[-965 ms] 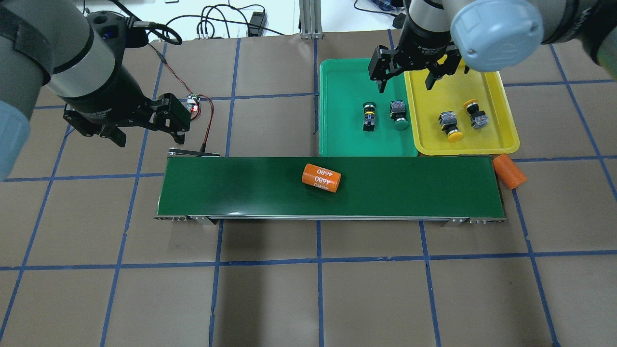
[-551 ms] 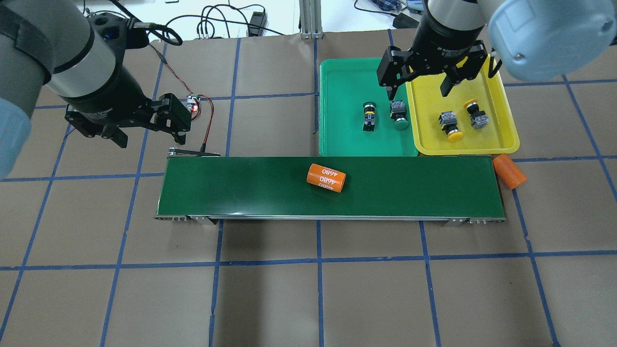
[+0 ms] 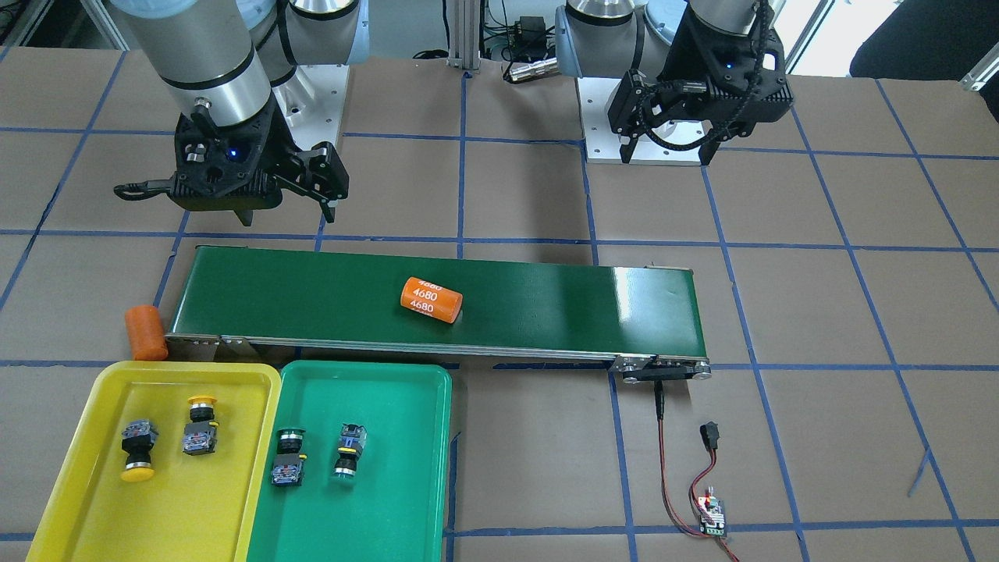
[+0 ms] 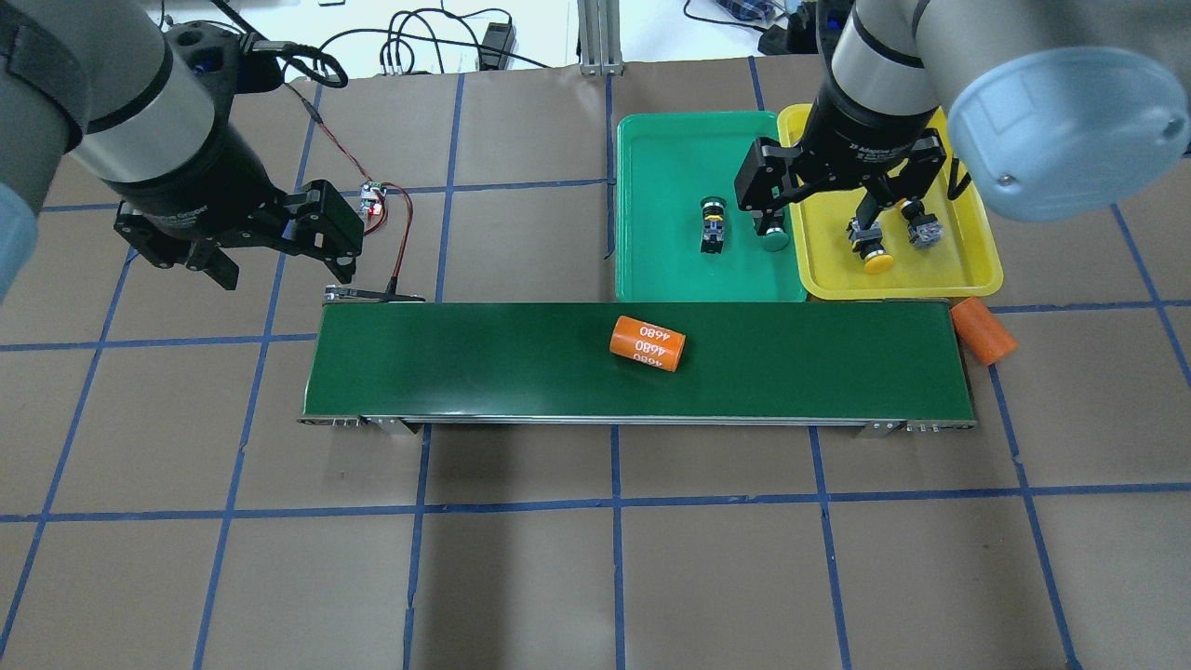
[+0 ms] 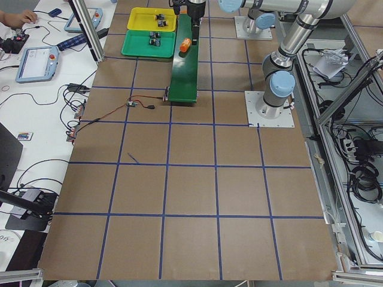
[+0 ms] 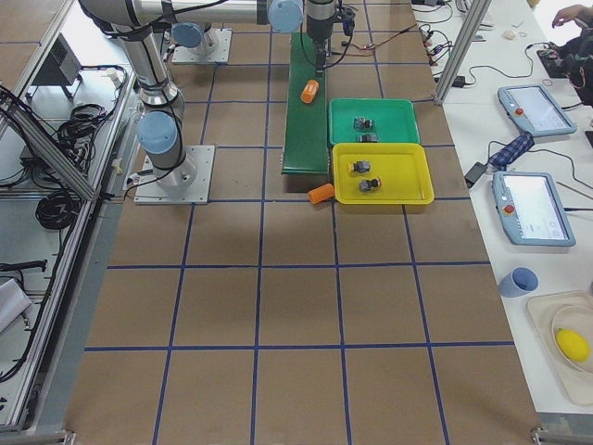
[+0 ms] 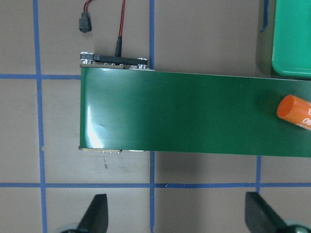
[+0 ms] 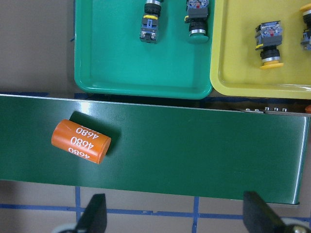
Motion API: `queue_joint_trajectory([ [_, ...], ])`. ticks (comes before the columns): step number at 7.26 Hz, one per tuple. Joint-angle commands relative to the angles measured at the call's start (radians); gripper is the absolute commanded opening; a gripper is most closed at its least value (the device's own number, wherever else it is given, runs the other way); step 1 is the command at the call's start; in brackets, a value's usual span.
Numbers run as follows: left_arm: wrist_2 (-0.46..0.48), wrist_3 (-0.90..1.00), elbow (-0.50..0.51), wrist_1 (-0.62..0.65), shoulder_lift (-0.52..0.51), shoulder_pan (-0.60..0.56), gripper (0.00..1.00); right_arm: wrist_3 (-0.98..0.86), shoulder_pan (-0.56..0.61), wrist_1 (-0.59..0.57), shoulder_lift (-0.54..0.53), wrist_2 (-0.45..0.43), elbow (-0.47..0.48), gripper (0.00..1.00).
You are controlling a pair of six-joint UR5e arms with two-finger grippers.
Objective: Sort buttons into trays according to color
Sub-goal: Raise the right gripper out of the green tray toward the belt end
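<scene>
Two green buttons (image 4: 713, 228) (image 4: 774, 242) lie in the green tray (image 4: 665, 158). Two yellow buttons (image 4: 873, 251) (image 4: 921, 228) lie in the yellow tray (image 4: 935, 272) beside it. All four also show in the front view, green ones (image 3: 289, 457) (image 3: 347, 450) and yellow ones (image 3: 138, 450) (image 3: 200, 427). My right gripper (image 4: 814, 221) is open and empty, held high; from overhead it overlaps the trays' shared edge and part of one green button. My left gripper (image 4: 284, 270) is open and empty, high over the table by the belt's left end.
A long dark-green conveyor belt (image 4: 465, 363) runs in front of the trays, with an orange cylinder marked 4680 (image 4: 649, 344) lying on it. A second orange cylinder (image 4: 983, 330) lies off the belt's right end. A small circuit board (image 4: 374, 197) with red wires sits near the left gripper.
My right gripper has moved from the trays' far edge toward the robot, over the trays, still open. The orange cylinder has travelled right along the belt. The left arm has barely moved.
</scene>
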Motion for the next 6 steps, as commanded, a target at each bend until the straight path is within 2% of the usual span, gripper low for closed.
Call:
queue_joint_trajectory([
  [1,0.012,0.001,-0.011,-0.011,0.014,-0.01,1.0,0.012,0.002,0.018,0.015,-0.005,-0.048,1.0],
  [6,0.012,0.001,-0.024,-0.019,0.007,-0.013,1.0,0.012,0.002,0.021,0.017,-0.01,-0.045,1.0],
])
